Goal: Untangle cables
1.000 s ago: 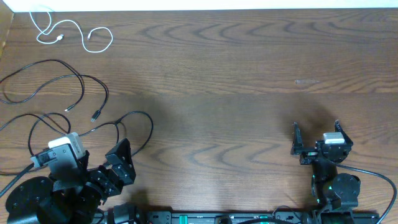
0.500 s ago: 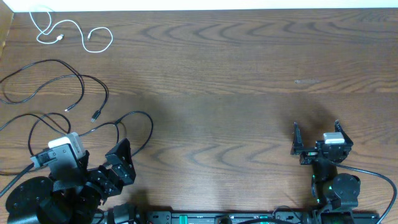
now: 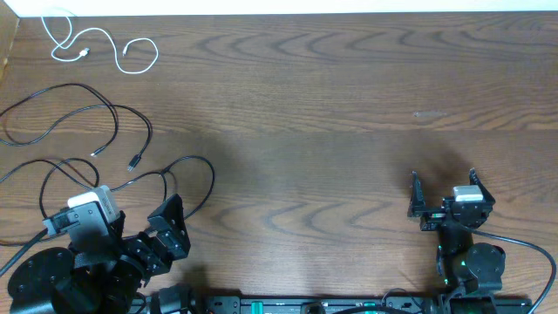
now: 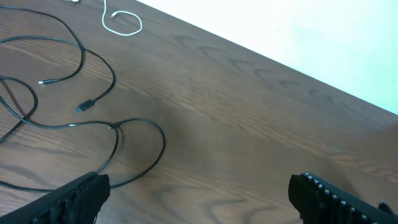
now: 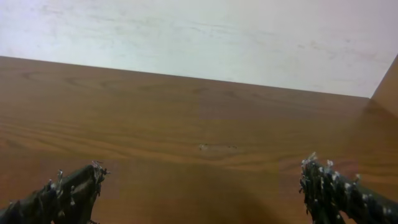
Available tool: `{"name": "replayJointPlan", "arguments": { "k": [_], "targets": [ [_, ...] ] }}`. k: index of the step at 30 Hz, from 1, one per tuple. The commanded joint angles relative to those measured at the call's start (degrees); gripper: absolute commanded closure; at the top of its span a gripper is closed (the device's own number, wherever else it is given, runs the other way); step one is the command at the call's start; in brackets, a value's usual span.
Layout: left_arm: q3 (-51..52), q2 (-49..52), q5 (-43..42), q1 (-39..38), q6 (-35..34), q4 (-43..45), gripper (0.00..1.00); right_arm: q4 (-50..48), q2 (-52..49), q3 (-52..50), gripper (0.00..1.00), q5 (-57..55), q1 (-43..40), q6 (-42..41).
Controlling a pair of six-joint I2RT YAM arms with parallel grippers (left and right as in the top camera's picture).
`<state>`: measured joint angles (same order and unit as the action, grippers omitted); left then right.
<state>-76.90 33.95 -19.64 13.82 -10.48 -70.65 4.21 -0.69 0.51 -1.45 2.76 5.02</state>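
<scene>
Dark wooden table (image 3: 331, 96) with a pale wall behind it, and all the action is on our left side. The two black cables (image 3: 117, 126) sprawl in crossing loops at roughly 11 o'clock from the left gripper (image 4: 199, 202), which is spread wide and holding nothing. Their nearest loop (image 4: 164, 142) sits just ahead of it, around 12 o'clock, running mostly left to right. The white cable (image 3: 114, 45) is curled up alone in the far left corner, well apart from the black ones. The right gripper (image 3: 445, 187) is open too, empty, and way off at 3 o'clock. So we reckon the left arm is the one to reach forward.
</scene>
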Motion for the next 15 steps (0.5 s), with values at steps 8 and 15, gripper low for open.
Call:
{"name": "replayJointPlan", "arguments": {
  "k": [8,15],
  "targets": [
    [-0.1,-0.1,-0.7,0.1,0.4,-0.1,0.02,0.1,0.4,-0.2,0.01,0.3,0.3,-0.2],
    [-0.1,-0.1,-0.7,0.1,0.4,-4.0,0.02,0.1,0.4,-0.2,0.01,0.3,0.3,-0.2]
  ]
}}
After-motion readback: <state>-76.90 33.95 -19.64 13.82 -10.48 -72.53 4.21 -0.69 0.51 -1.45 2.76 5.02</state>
